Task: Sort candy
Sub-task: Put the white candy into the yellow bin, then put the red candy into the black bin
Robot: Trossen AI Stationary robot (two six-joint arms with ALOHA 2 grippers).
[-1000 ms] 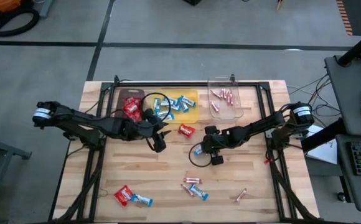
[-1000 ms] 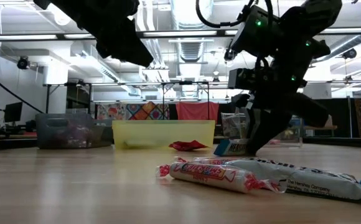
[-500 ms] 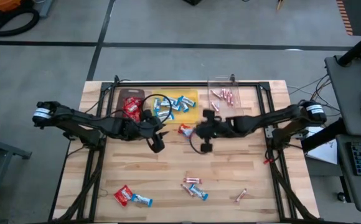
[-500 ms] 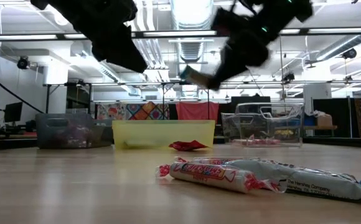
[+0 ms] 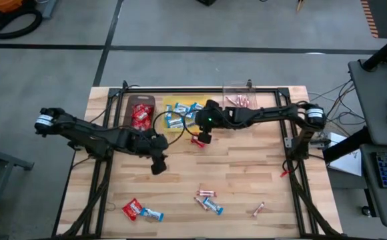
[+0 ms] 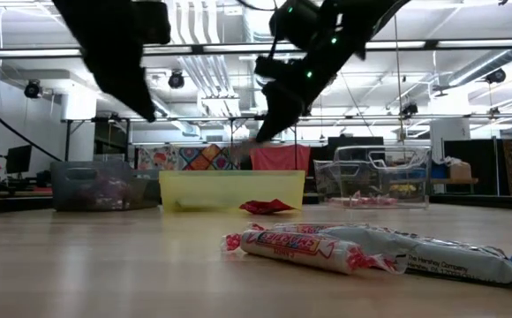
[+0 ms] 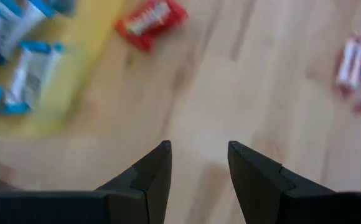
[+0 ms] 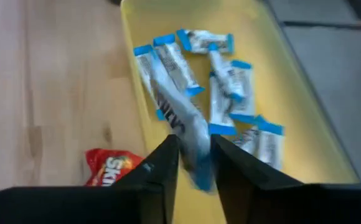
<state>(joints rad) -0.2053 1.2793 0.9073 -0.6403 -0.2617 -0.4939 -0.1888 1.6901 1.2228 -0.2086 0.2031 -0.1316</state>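
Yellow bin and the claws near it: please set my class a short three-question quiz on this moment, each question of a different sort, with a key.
1. True or false: the left claw is shut on a candy.
2. Which bin is the right claw over? A) brown bin B) yellow bin C) clear bin
3. Fill in: the candies lying in the yellow bin are all ___ bars.

Key
1. False: it is open and empty, above bare wood.
2. B.
3. Blue-and-white.
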